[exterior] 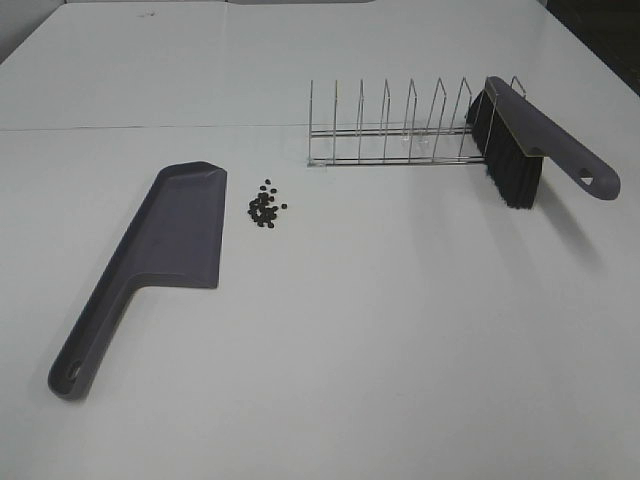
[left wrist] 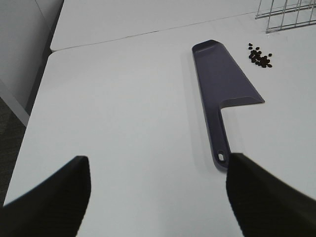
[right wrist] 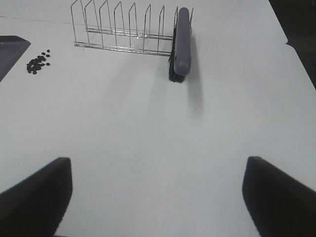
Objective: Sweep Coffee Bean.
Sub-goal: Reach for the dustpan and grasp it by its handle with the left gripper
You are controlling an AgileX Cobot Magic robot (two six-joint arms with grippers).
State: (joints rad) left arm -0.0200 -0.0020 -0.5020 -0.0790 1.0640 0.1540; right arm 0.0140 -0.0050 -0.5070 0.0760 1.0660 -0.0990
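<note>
Coffee beans [exterior: 265,205]: a small cluster of dark beans is lying on the white desk [exterior: 400,350], packed close together with a few sitting loose at the far edge of the cluster. They are sitting just beside the right edge of the dustpan's scoop, not touching it as far as I can see, and well apart from the brush.
Dustpan [exterior: 170,240]: the grey-purple pan is lying flat on the left part of the desk, its long handle running toward the near edge and its scoop pointing away.
Brush [exterior: 530,150]: it is standing propped at the right end of a wire rack [exterior: 390,135], black bristles pointing down toward the desk, grey-purple handle sticking out to the right.
Wire rack: it is standing at the far side of the desk, to the right of the beans, with its other slots holding nothing.
Left fingers [left wrist: 54,197]: they are hanging spread wide above the near left of the desk, released and grasping nothing, with the dustpan's handle end lying just ahead of them.
Right fingers [right wrist: 281,197]: they are also hanging spread wide and released, hovering over bare desk, well short of the brush.
</note>
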